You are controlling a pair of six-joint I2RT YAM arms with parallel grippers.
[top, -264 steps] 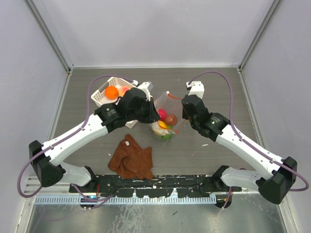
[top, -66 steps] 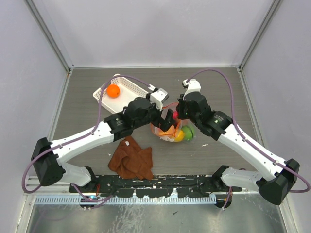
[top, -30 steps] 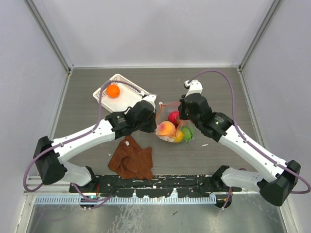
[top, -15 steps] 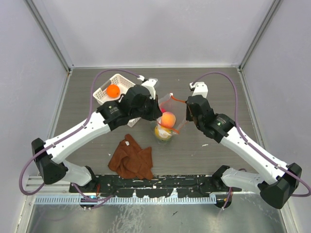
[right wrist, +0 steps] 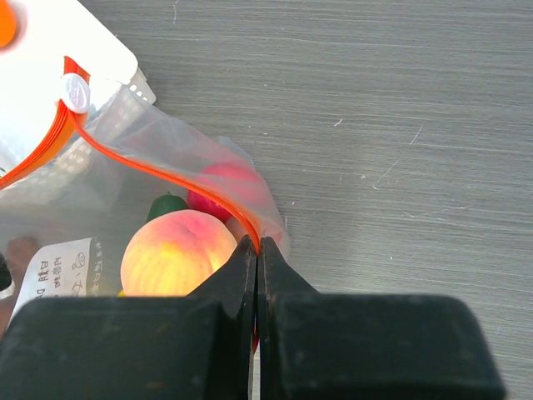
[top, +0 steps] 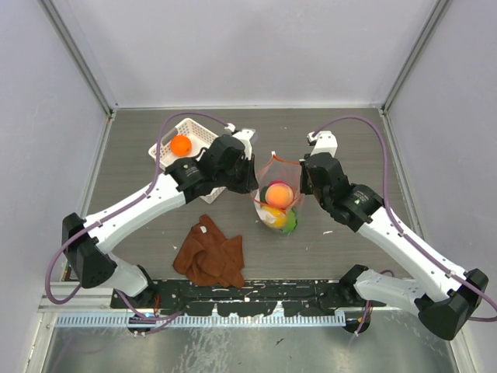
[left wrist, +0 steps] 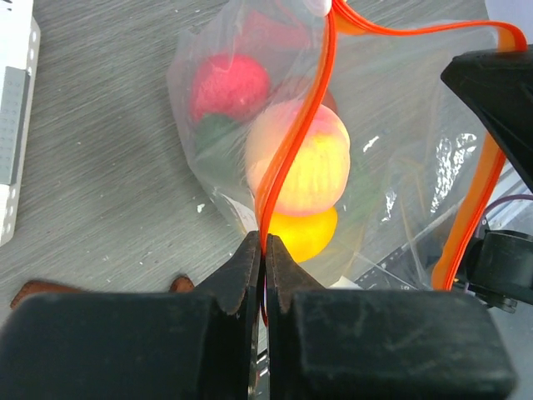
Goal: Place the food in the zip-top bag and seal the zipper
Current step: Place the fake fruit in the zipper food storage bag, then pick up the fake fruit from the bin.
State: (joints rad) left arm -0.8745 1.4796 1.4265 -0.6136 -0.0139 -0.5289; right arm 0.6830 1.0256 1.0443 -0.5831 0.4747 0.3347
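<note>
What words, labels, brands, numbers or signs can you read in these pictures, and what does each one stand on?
White label on the zip-top bag: a few lines of small dark print, too blurred to read.
Basket: no text to be seen.
Cloth: no text to be seen.
Nothing in any view can be read.

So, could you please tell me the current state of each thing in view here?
zip-top bag: held between both arms, mouth open, unsealed.
zipper: unzipped, pinched at two places.
left end effector: shut on the zipper.
right end effector: shut on the zipper.
peach-pink fruit: inside the bag.
orange fruit: in the white basket, outside the bag.
brown cloth: crumpled on the table.
</note>
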